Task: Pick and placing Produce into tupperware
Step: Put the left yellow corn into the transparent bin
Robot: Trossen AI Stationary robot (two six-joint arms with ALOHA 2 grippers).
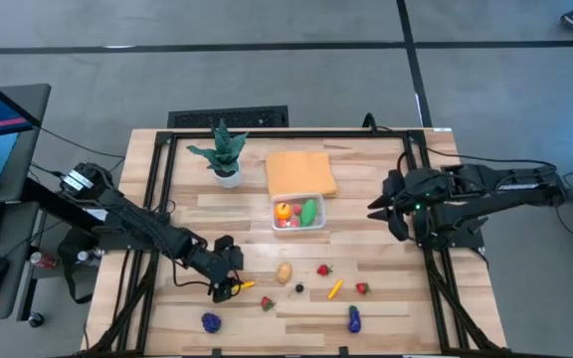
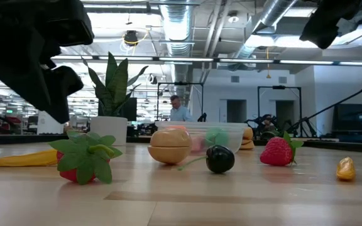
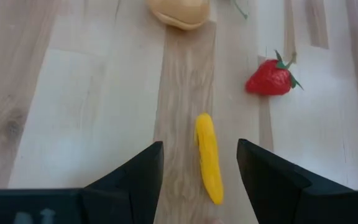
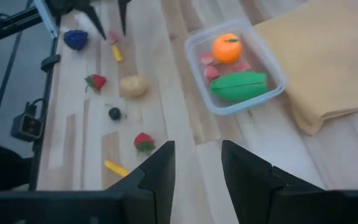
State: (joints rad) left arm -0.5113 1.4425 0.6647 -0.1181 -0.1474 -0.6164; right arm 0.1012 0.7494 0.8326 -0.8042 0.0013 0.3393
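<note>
The clear tupperware (image 1: 298,213) stands at mid-table and holds an orange piece, a green piece and pink bits (image 4: 235,68). Loose produce lies on the near half of the table: a yellow banana-like piece (image 3: 208,157), a tan piece (image 1: 284,271), strawberries (image 1: 323,268), a black cherry (image 2: 219,159), a purple eggplant (image 1: 354,318) and a blue piece (image 1: 211,321). My left gripper (image 3: 199,147) is open and low over the yellow piece, one finger on either side, not touching it. My right gripper (image 4: 197,163) is open, hovering to the right of the tupperware.
A folded orange cloth (image 1: 300,171) lies just beyond the tupperware, and a potted plant (image 1: 224,154) stands to its left. Black frame rails (image 1: 157,189) run along the table's left and right sides. A person stands far off in the room (image 2: 178,110).
</note>
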